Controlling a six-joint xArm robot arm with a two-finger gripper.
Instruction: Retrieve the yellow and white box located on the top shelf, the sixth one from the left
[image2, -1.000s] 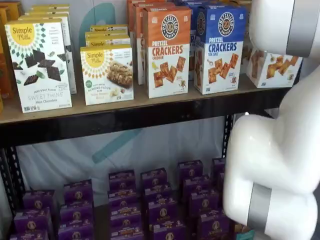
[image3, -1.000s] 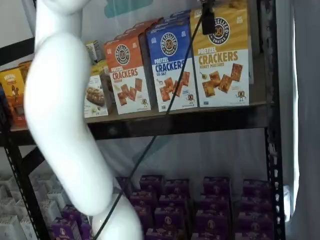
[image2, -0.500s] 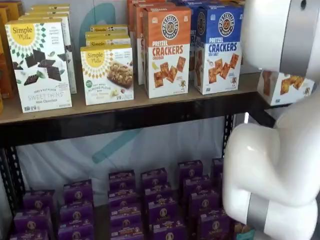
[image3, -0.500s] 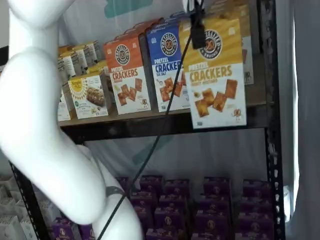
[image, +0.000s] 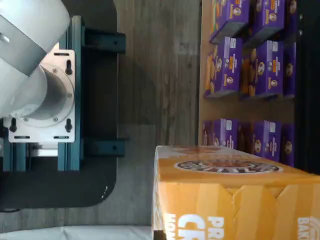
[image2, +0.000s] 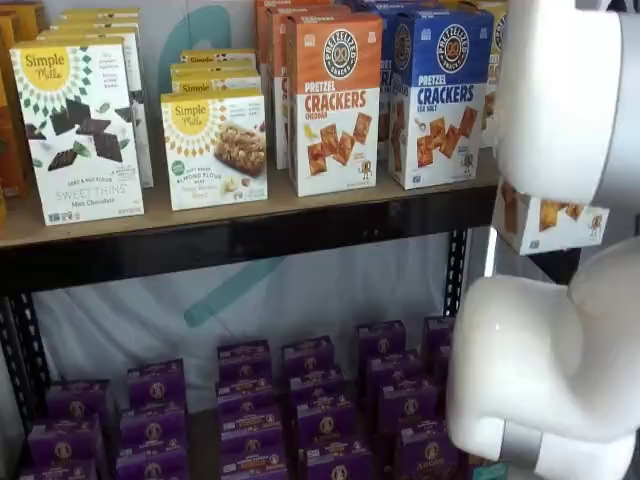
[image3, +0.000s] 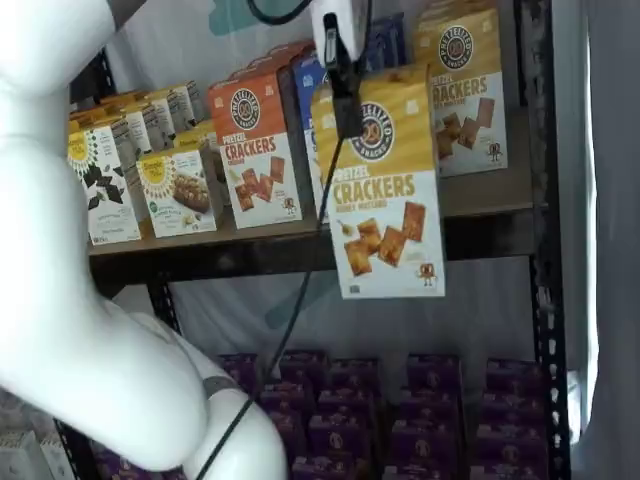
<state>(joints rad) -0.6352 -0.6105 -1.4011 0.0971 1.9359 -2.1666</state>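
The yellow and white box (image3: 385, 190) hangs in the air in front of the top shelf (image3: 270, 250), clear of the board, its lower edge below the black front rail. My gripper (image3: 348, 110) is shut on the box's upper part; its white body and a black finger show above it. In a shelf view only the box's white lower corner (image2: 545, 220) shows below my white arm (image2: 560, 300), and the gripper is hidden there. The wrist view shows the box's yellow top (image: 235, 200) close up.
A second yellow carton (image3: 462, 90) stands on the shelf's right end. Orange (image2: 335, 100) and blue (image2: 440, 95) cracker cartons and Simple Mills boxes (image2: 80, 130) stand to the left. Purple boxes (image3: 400, 410) fill the lower shelf. A black upright (image3: 545, 250) stands at right.
The box has come off the shelf with my gripper. It has moved out from the shelf and lower, and now hangs in front of the rail.
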